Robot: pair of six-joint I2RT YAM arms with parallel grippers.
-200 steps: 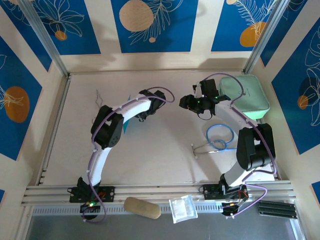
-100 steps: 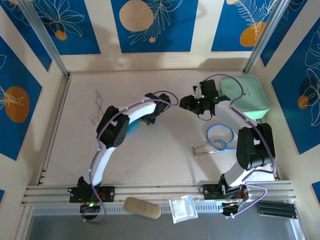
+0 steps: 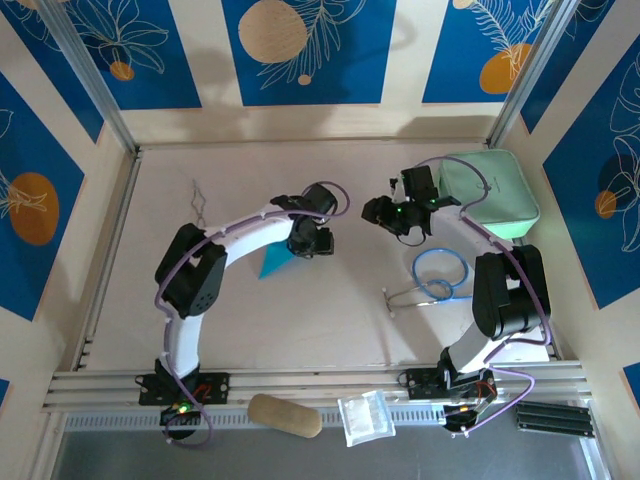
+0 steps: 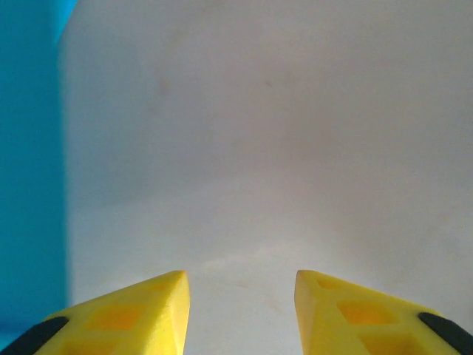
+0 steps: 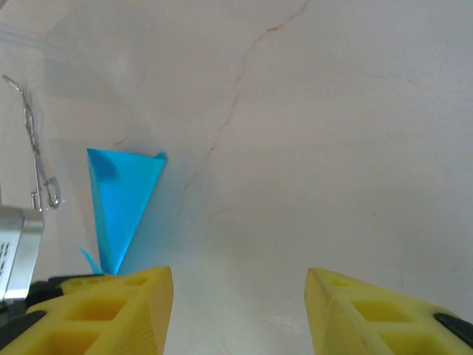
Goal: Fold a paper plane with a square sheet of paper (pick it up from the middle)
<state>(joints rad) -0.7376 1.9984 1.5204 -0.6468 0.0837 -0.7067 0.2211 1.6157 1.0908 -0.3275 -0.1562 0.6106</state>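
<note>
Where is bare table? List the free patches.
Free: the far strip of table along the back wall, and the near middle between teal paper and front rail. Crowded: right side, mint pouch and blue cable loop.

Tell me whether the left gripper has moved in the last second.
Yes. The left gripper has shifted slightly right and toward the near edge, closer to the blue cable loop, and its jaws have opened.

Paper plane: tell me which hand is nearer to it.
Left. The left hand sits just beside the folded paper plane, at its right edge; the right hand hovers farther right, with bare table between.
</note>
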